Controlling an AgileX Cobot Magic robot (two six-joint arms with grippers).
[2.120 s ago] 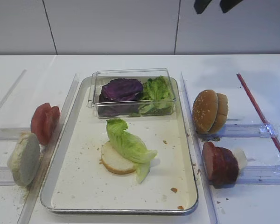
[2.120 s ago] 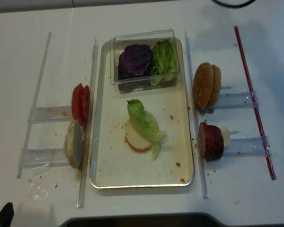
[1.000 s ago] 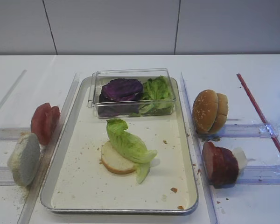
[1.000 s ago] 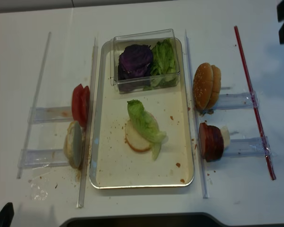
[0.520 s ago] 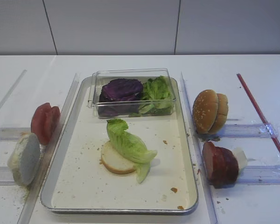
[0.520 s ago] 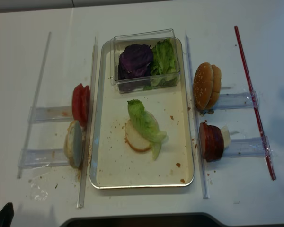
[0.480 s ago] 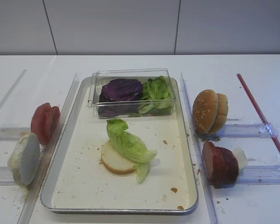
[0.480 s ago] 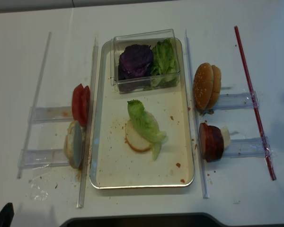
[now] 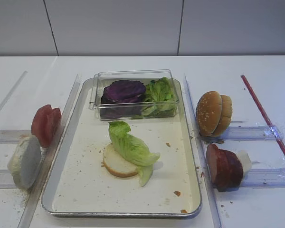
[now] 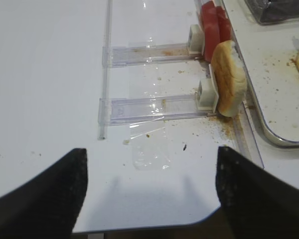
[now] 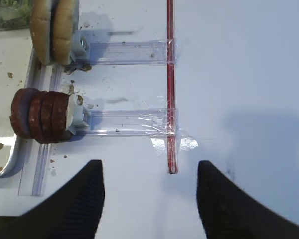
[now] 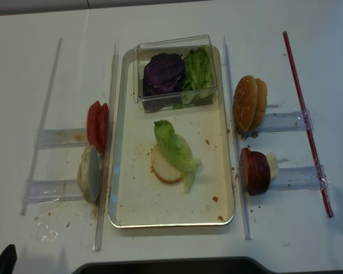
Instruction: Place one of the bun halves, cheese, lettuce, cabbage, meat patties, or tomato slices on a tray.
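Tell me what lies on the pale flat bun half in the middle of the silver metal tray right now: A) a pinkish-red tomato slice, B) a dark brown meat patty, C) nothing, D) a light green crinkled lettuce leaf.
D: the light green crinkled lettuce leaf lies draped across the pale flat bun half on the silver metal tray; the dark brown meat patties stand outside the tray.

1. Little of the robot shows: mostly dark finger shapes at the near edge of each wrist view.
2. The right gripper (image 11: 149, 199) has two matte black fingers (image 11: 72, 206) with rounded, tapering tops.
3. The left gripper (image 10: 150, 191) has the same: broad, black, smooth-edged fingers (image 10: 45, 191).
4. No screws, cables or markings are visible on them.
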